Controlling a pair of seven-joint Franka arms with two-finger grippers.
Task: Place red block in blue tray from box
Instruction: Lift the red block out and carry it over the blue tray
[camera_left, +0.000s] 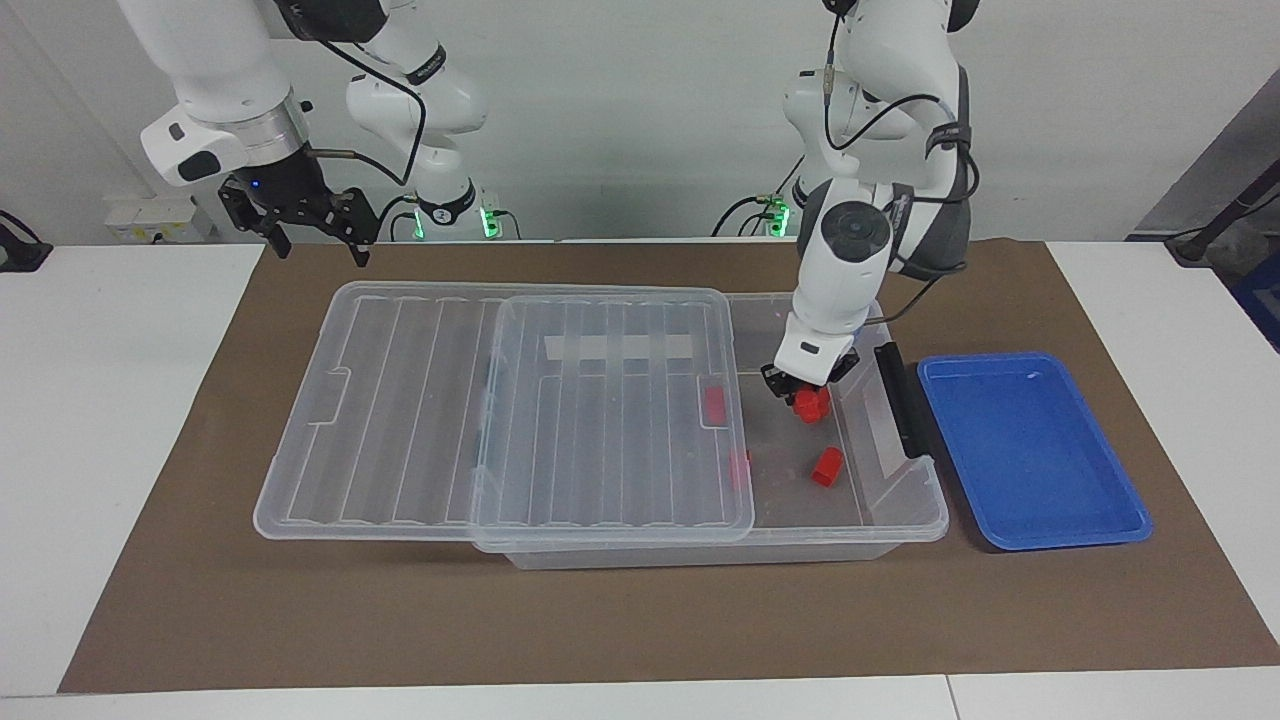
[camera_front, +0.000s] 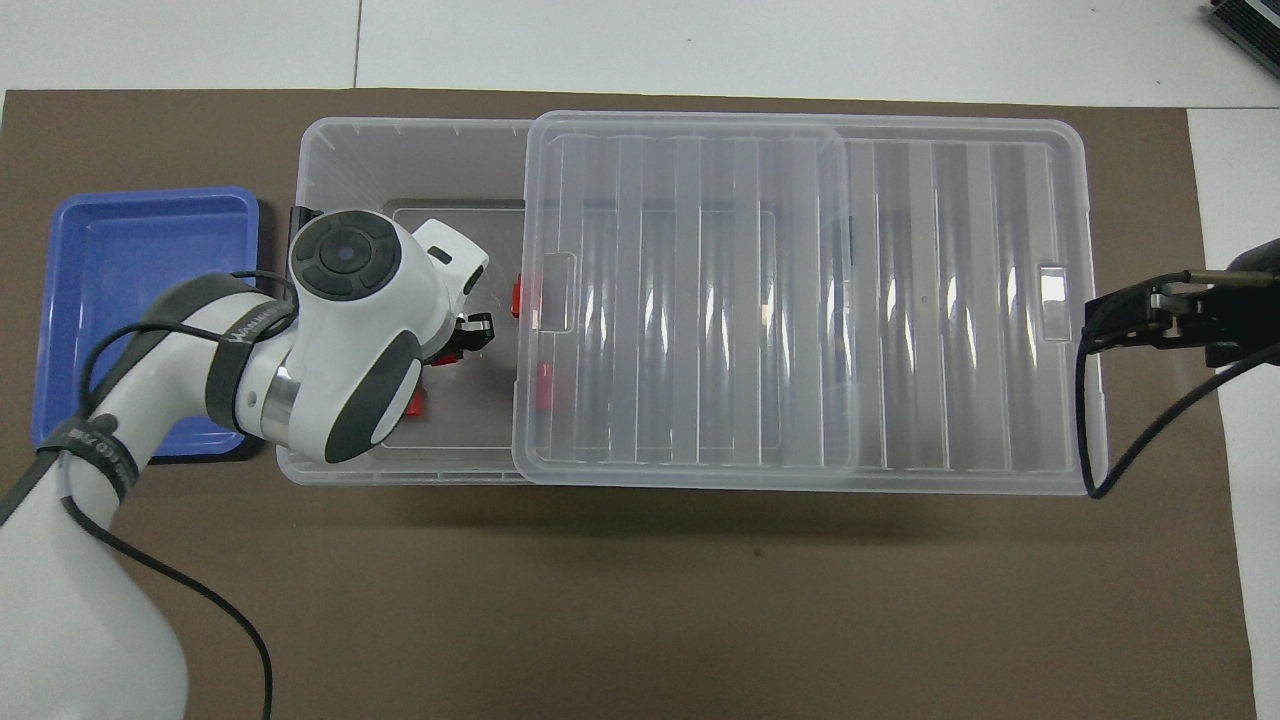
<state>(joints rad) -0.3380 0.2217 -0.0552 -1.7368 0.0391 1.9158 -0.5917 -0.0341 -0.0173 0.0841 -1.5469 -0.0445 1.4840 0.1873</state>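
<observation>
The box (camera_left: 905, 500) is a clear bin with its ribbed lid (camera_left: 500, 420) slid toward the right arm's end, so the end by the blue tray (camera_left: 1030, 450) stands open. My left gripper (camera_left: 808, 388) is over that open end, holding a red block. Another red block (camera_left: 827, 466) lies on the box floor farther from the robots. Two more red blocks (camera_left: 714, 403) (camera_left: 740, 468) show through the lid's edge. In the overhead view my left arm hides most of the left gripper (camera_front: 465, 335). The blue tray (camera_front: 140, 260) holds nothing.
My right gripper (camera_left: 320, 245) waits open in the air over the brown mat (camera_left: 200, 600) at the right arm's end; it also shows in the overhead view (camera_front: 1095, 325). The box's black latch (camera_left: 900, 400) stands between box and tray. White table surrounds the mat.
</observation>
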